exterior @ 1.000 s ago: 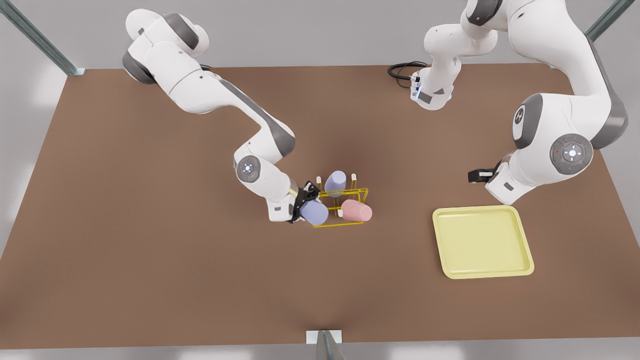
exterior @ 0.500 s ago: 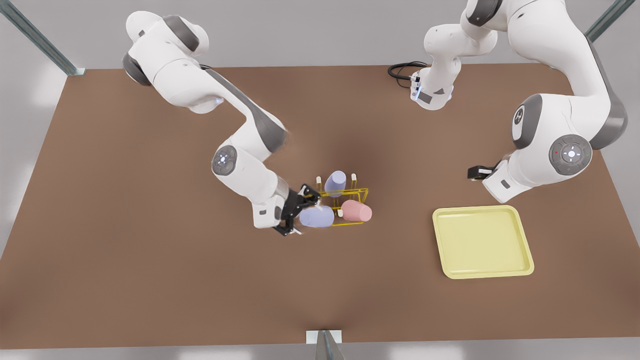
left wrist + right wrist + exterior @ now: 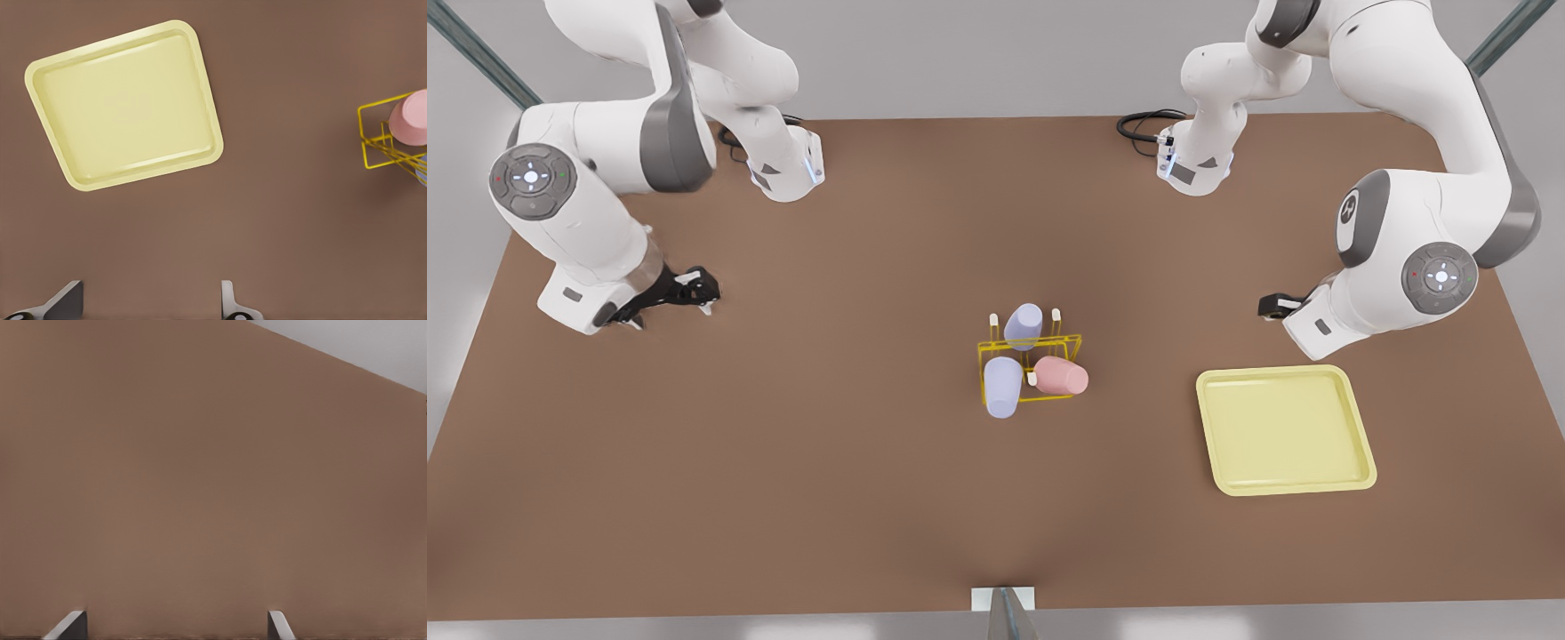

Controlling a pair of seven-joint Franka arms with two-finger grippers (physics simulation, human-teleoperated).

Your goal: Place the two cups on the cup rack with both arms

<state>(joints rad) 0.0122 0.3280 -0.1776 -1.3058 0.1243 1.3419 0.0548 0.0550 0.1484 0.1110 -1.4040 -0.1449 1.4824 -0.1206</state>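
**A:** Any writing to read?

**B:** Only small marks on the grey joint caps, too small to make out.

**A:** Where's the right gripper (image 3: 694, 292) (image 3: 173, 621)?

**B:** Off at the front view's left edge of the table (image 3: 783, 462), fingers spread and holding nothing. A second ago it was clamped on the lavender cup (image 3: 1002, 387) right at the cup rack (image 3: 1076, 338). Half a second ago it had let go, and the cup lay tilted beside it. Now the arm has pulled back, and rack and cup are well apart from it.

**A:** And that cup?

**B:** It sits on the rack's corner nearest that gripper, hanging over the frame's edge. The pink cup (image 3: 1062, 376) lies beside it on the rack, on the side away from that gripper. The second lavender cup (image 3: 1024, 325) sits on the row behind. Neither has shifted.

**A:** The left gripper (image 3: 1276, 307) (image 3: 150, 301)?

**B:** It waits with its fingers parted and empty, in much the same place as before. The pale yellow tray (image 3: 1285, 485) (image 3: 133, 177) lies near it, and the rack (image 3: 363, 143) with the pink cup (image 3: 410, 119) is farther off to one side.
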